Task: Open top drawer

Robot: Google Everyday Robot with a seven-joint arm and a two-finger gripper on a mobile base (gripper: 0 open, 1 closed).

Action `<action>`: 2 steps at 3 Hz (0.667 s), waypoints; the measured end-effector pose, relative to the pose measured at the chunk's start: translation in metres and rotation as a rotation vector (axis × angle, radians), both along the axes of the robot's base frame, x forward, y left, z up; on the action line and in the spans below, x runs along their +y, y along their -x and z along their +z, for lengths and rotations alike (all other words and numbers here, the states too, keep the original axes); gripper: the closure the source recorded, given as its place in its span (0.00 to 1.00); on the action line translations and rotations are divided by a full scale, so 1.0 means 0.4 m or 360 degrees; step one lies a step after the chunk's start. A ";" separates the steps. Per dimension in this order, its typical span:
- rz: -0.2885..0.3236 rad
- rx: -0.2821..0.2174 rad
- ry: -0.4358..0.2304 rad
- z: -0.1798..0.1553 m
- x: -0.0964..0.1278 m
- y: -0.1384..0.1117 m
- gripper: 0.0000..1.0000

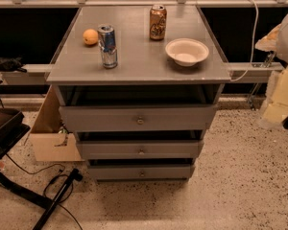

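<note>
Here, a grey desk (139, 63) fills the middle of the view, standing on a speckled floor (240, 176) in front of a dark window wall. Under its flat top sits the top drawer (105, 120), the widest and tallest of three grey fronts; a dark gap shows between its upper edge and the desk top. Below it come the middle drawer (110, 150) and the bottom drawer (115, 172), each narrower than the one above. A cardboard box (50, 145) leans against the desk's left side.

The tool (281, 99) is a pale shape at the right edge, beside the desk and well apart from the top drawer. I cannot tell whether it is open or closed, and nothing can be seen in its hold.

On the desk top, a white bowl (186, 51) stands near the right front. A brown can (158, 22) is upright behind it, a blue and silver can (107, 46) is upright towards the left, and an orange (90, 36) lies just beside that can. A small round knob (140, 121) marks the middle of the top drawer.
</note>
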State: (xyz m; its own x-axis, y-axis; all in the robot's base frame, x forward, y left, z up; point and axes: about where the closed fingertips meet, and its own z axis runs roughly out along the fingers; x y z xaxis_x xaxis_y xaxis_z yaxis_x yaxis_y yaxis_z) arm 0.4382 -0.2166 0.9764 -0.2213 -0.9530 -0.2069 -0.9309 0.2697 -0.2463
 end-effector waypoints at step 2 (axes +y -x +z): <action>0.0024 0.0031 -0.0004 -0.057 0.015 0.002 0.00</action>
State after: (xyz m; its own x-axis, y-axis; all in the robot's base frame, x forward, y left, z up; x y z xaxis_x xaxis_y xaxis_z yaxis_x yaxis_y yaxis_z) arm 0.4374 -0.2106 0.9538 -0.2112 -0.9557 -0.2052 -0.9394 0.2565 -0.2277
